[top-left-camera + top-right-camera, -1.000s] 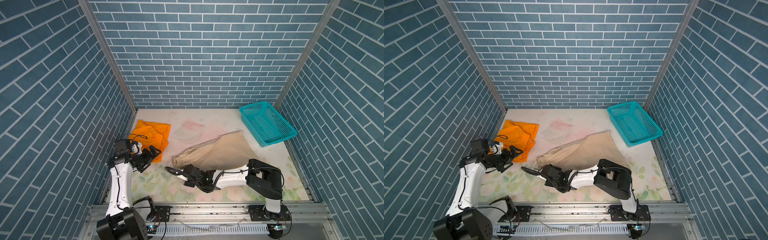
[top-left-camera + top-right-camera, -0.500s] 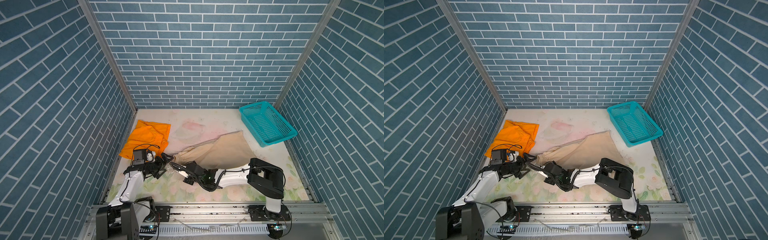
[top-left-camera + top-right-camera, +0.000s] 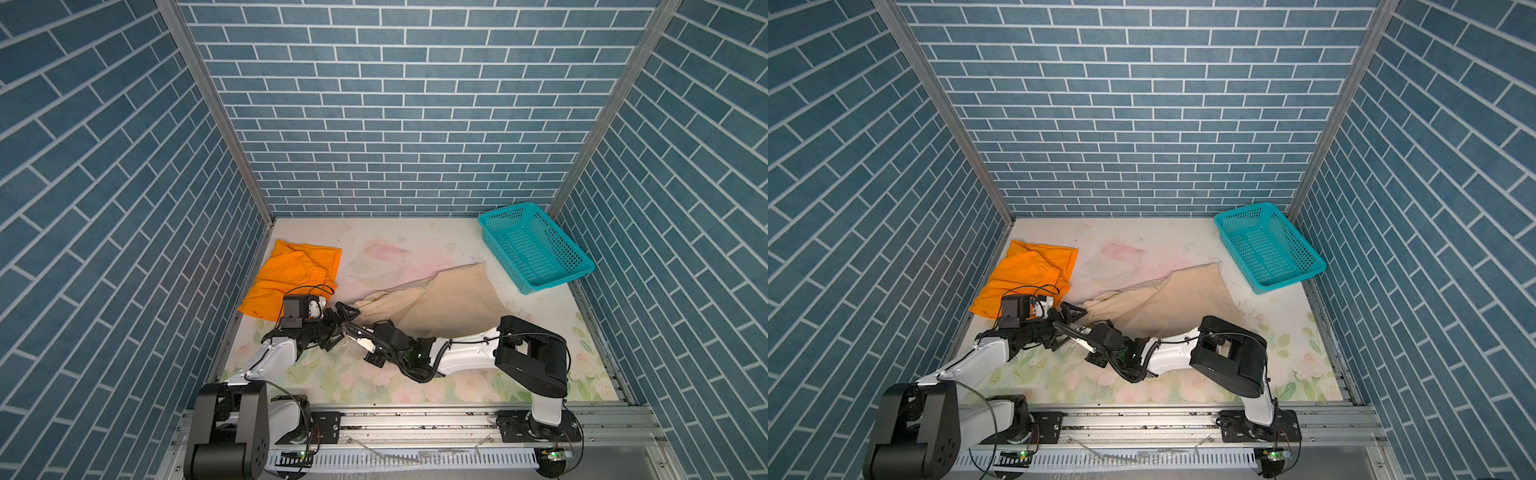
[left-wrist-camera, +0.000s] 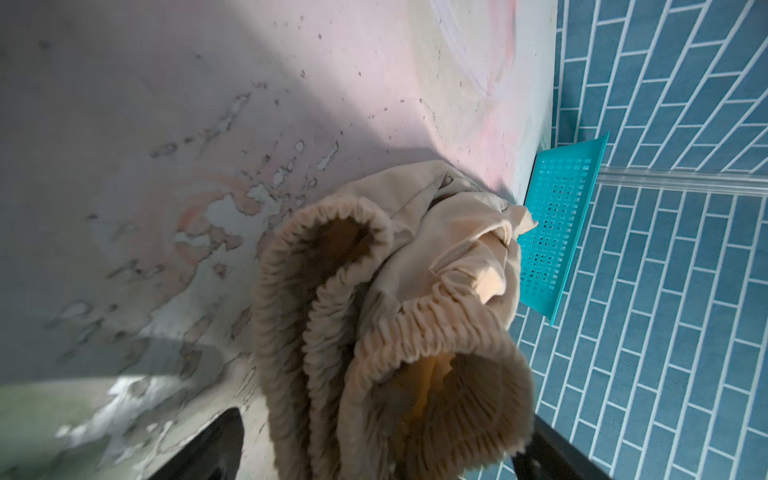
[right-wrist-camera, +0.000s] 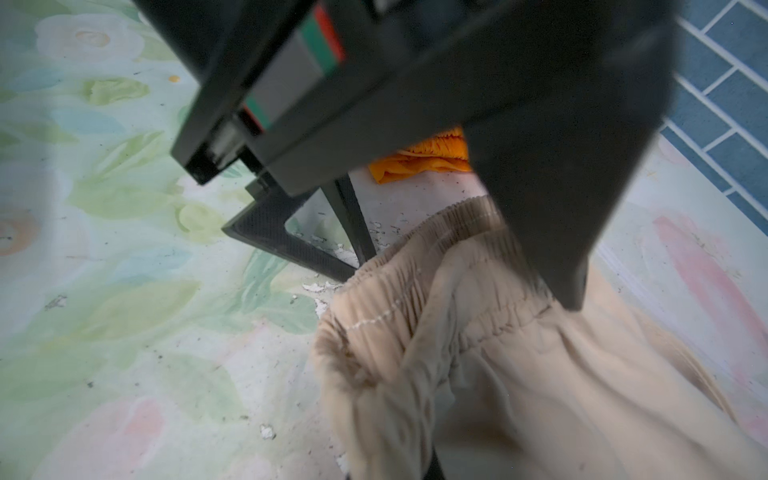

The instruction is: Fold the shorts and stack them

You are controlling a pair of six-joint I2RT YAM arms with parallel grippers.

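Left tool point(image 3: 340, 326) gapes astride the waistband of the beige shorts point(image 3: 449, 303) — right tool point(image 3: 355, 328) shut tight on them

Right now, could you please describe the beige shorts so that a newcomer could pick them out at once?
Find the teal basket in the far right corner. Nearer and left of it, toward the middle, lie the beige shorts, stretched out long. Their pale tan sets them apart from the orange shorts by the left wall.
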